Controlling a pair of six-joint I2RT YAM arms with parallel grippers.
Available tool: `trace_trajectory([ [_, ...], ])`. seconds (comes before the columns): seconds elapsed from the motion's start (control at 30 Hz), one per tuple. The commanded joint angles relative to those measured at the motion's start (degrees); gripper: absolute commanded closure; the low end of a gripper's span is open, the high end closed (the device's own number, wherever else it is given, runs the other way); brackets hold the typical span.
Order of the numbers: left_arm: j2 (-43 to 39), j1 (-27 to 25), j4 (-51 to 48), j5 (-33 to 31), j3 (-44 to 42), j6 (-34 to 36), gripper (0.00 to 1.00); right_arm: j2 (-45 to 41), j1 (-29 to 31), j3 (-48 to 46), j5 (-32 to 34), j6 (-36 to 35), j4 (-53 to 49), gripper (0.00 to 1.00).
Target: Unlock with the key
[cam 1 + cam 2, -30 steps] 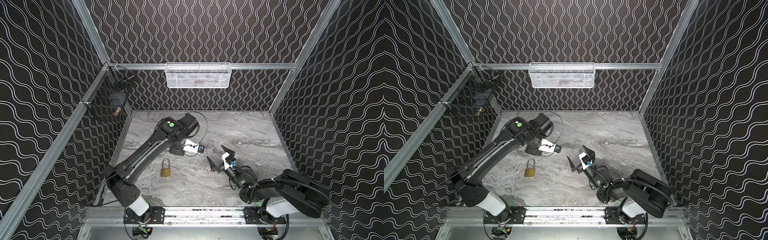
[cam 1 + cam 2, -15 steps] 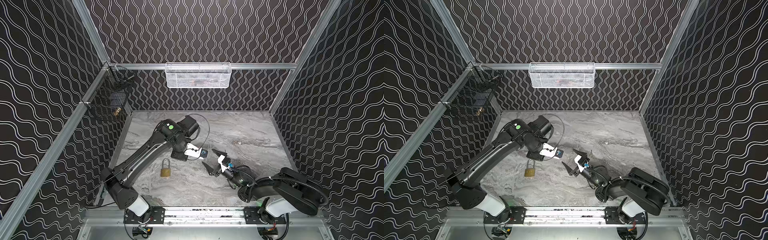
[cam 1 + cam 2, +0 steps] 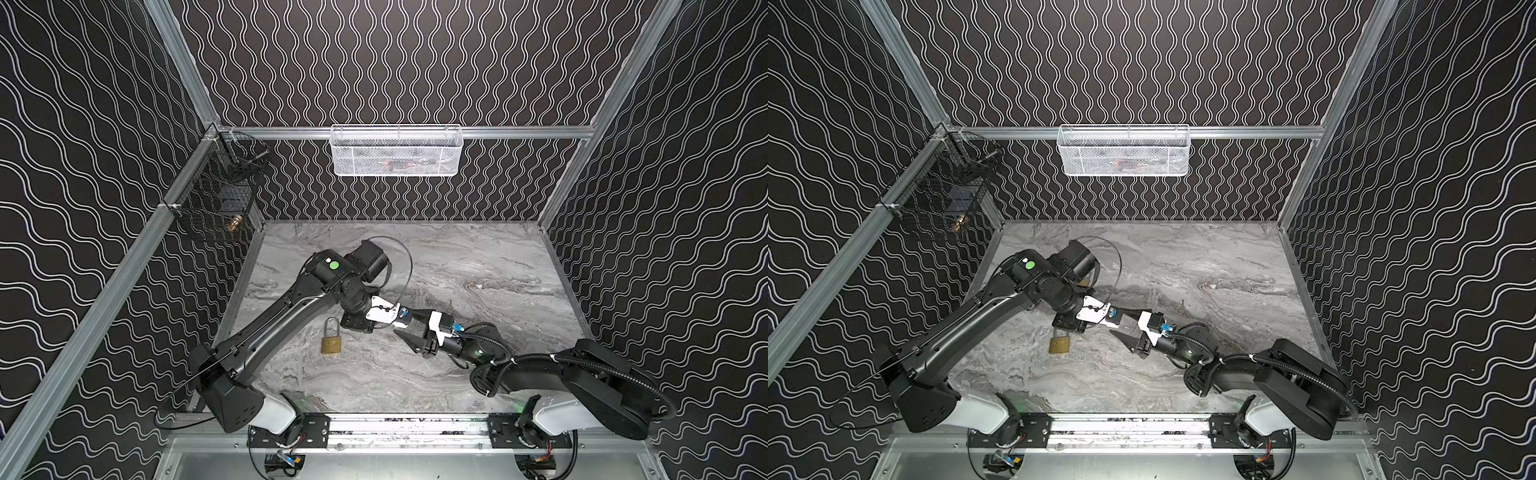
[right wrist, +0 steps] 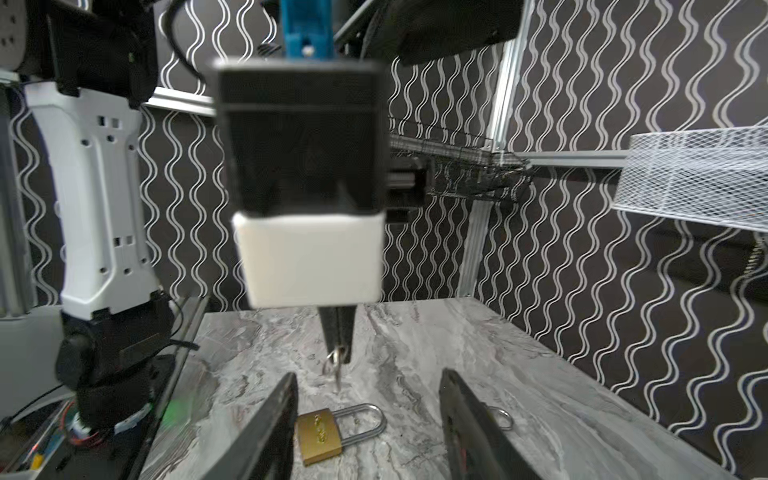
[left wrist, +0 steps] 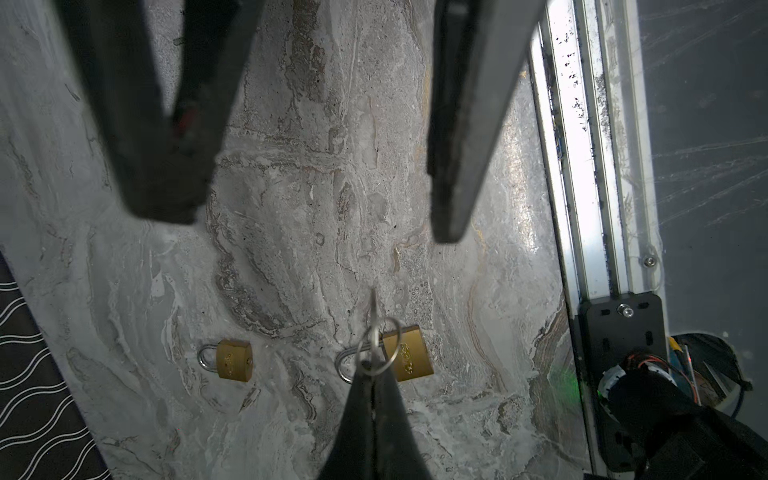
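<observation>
Narrowing since earlier, right gripper (image 3: 402, 321) stays partly spread; left gripper (image 5: 368, 369) pinches key (image 5: 374, 320)

Black arms (image 3: 286, 318) — white bases (image 3: 275, 412), green dot (image 3: 332, 263)

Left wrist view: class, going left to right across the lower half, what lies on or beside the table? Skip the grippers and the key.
First padlock → second padlock → aluminium rail → black bracket.

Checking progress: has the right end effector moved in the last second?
Yes. The right end effector moved left in a top view, nearer the brass padlock.
</observation>
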Motion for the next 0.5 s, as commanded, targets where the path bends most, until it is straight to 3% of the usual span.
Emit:
trace_trajectory([
  [0.0, -0.55, 0.14, 1.27, 0.78, -0.43, 1.02, 1.0, -0.43, 0.52, 1.21, -3.36, -0.26, -3.18, 0.46],
  [0.17, -1.05, 0.08, 1.87, 1.66, -0.47, 1.53, 1.0, 0.67, 1.58, 3.18, -2.19, -0.71, -6.15, 0.49],
  [0.47, -1.93, 0.12, 2.62, 2.08, -1.87, 2.25, 1.0, 2.55, 1.76, 6.2, -1.19, -0.22, -7.12, 0.66],
])
